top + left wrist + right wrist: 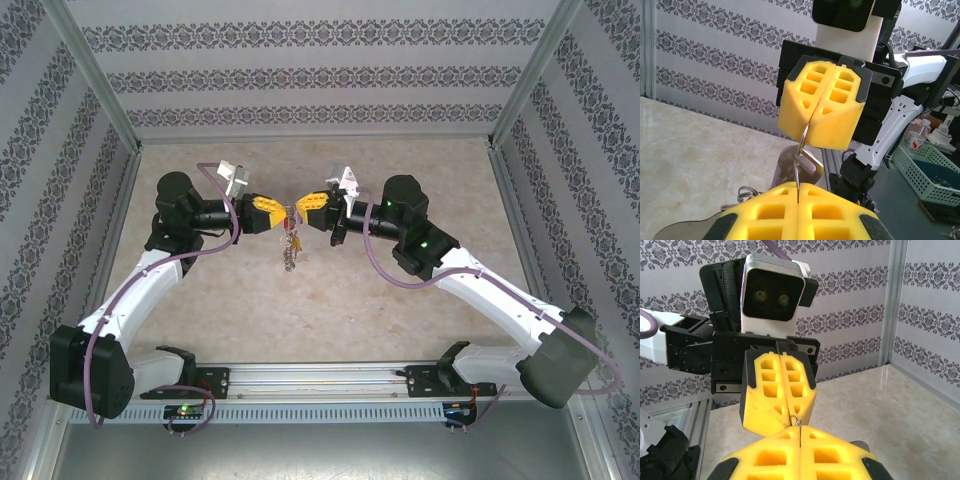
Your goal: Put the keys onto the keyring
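Both arms reach in from the near rail and meet tip to tip over the middle of the table (250, 320). A bunch of keys (290, 255) hangs just below the meeting point; I can't tell if it clears the tabletop. Left gripper (798, 194): jaws fully closed, with the thin wire of the keyring (802, 145) pinched in the seam. The wire crosses a short gap and goes straight into the right gripper (810, 131), whose jaws are also closed tight on it, so I have the ring held at both ends. The lilac key (808, 163) sits against the wire in that gap; I can't tell if it's threaded on. In the right wrist view a sliver of wire shows between the yellow pads (765, 400). The patterned wall (320, 80) stands behind.
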You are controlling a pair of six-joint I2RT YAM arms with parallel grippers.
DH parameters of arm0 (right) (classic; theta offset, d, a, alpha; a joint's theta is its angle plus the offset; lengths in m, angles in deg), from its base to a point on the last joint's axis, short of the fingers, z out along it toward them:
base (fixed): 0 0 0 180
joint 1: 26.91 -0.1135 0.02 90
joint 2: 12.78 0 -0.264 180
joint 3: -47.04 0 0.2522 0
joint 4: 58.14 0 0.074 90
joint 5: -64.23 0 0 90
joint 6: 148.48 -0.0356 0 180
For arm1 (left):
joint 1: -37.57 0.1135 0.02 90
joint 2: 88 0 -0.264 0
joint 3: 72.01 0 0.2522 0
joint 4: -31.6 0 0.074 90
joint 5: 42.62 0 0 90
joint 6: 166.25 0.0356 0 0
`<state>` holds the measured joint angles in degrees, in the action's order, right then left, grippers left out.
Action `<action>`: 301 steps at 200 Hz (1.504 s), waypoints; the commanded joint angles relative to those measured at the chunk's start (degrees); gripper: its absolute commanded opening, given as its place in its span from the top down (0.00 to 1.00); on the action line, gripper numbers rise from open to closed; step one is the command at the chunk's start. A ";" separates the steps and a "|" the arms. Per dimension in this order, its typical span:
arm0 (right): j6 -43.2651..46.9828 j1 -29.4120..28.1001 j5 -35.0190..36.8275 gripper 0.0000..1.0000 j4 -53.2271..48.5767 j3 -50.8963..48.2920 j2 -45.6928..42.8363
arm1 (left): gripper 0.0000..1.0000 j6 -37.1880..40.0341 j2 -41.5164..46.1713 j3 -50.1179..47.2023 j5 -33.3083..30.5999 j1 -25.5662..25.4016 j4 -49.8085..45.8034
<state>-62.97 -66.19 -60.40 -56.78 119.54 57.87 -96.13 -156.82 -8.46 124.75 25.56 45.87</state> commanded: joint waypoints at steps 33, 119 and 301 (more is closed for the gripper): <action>0.30 -0.70 -1.06 1.00 1.01 -0.03 -0.16 | 1.00 0.97 1.93 1.78 0.32 -0.45 0.38; -0.55 -0.61 -3.01 1.00 0.95 0.25 1.15 | 1.00 0.88 2.06 1.75 0.34 -0.41 0.47; -1.66 0.06 0.05 1.00 3.46 -3.14 -1.98 | 1.00 1.07 2.09 1.77 0.40 -0.43 0.18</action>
<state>-63.43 -66.17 -61.14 -55.78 117.73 57.74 -96.13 -156.41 -8.46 124.73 25.56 45.22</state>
